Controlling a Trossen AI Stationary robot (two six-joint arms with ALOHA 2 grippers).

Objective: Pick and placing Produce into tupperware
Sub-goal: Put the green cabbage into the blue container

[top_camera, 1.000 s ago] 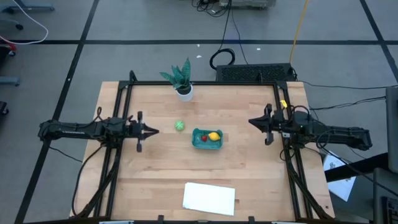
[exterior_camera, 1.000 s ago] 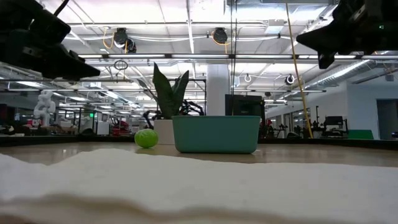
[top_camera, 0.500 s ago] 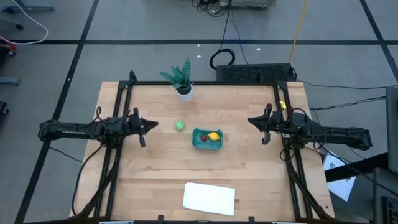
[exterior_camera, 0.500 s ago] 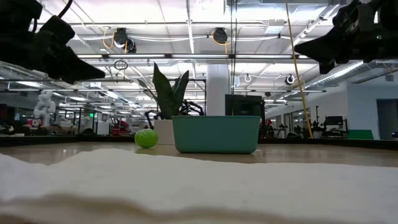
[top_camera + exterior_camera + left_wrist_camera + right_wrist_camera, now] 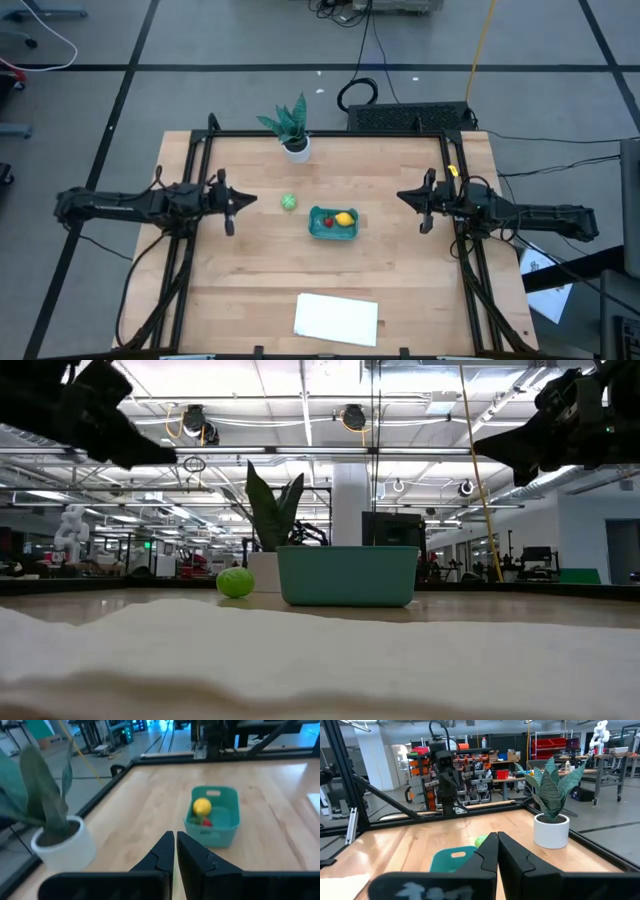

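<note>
Left gripper (image 5: 250, 202) at the table's left side, raised above the wood, fingers (image 5: 162, 852) pressed together on nothing, tips aimed toward the middle. Just beyond those tips, green round piece (image 5: 288, 202) alone on the bare tabletop (image 5: 400, 280), loose, close to the teal tupperware (image 5: 333, 223) but not touching it from above; from table height, seen just left of the container wall (image 5: 347, 575) as a small ball (image 5: 236, 582). Behind and slightly right of the ball, potted plant (image 5: 293, 130) in a white pot, upright near the far edge. Centre of the table: tupperware, shallow, rounded corners, slightly turned. Inside it, red strawberry piece (image 5: 328, 222) toward the left, yellow lemon piece (image 5: 345, 219) to its right, the two side by side and apparently touching. Same pair visible from the left wrist camera: lemon (image 5: 202, 806) toward the far end, red piece (image 5: 205, 823) nearer, partly tucked under green leaves. Nearer the front edge, about midway across, flat white sheet (image 5: 337, 318) lying on the wood, well apart from the container; fills the foreground at table height (image 5: 320, 660). Right gripper (image 5: 401, 196) at the table's right side, also raised, fingers (image 5: 487, 852) clenched shut and empty, tips facing the container from well apart.
</note>
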